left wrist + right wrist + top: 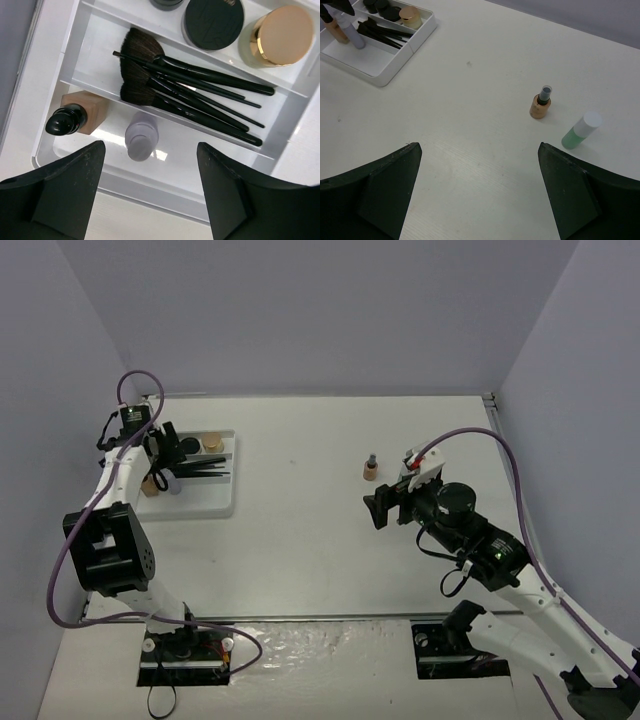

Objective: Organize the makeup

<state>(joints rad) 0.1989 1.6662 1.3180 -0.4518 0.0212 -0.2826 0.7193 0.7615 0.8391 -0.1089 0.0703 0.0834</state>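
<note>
Black L gripper wide open, empty, over tray; R gripper wide open, empty

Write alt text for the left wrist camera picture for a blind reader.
White divided tray from above: black brushes occupy the middle compartment, a beige bottle and a grey bottle stand in the nearer one, a black pot and tan compact sit beyond. Open black fingers frame the bottom.

Right gripper has its fingers spread wide, high over the white table. Up ahead stands a small tan bottle with a dark top, and near it a green bottle with a white cap. Far left corner has a white tray holding black brushes, a gold-lidded compact, a beige bottle and a grey bottle.
</note>
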